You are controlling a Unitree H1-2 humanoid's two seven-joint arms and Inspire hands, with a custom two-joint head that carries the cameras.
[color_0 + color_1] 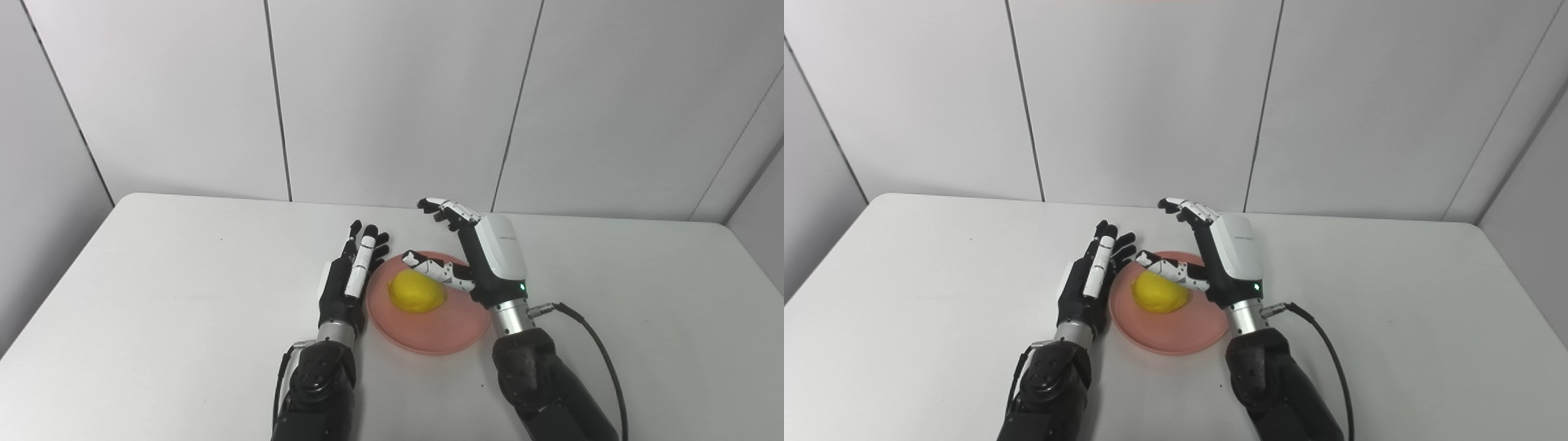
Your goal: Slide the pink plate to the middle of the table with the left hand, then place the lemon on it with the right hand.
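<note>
A pink plate (438,334) lies on the white table (153,294) near its middle. A yellow lemon (416,292) rests on the plate's left part. My left hand (349,275) is open, fingers straight, standing edge-on just left of the plate's rim, holding nothing. My right hand (478,257) is open above the plate's right side; its thumb reaches over the lemon's top and its fingers curl above, apart from the lemon. The same scene shows in the right eye view, with the lemon (1159,293) on the plate (1176,337).
A black cable (597,349) runs from my right wrist down to the right. White wall panels (392,92) stand behind the table's far edge.
</note>
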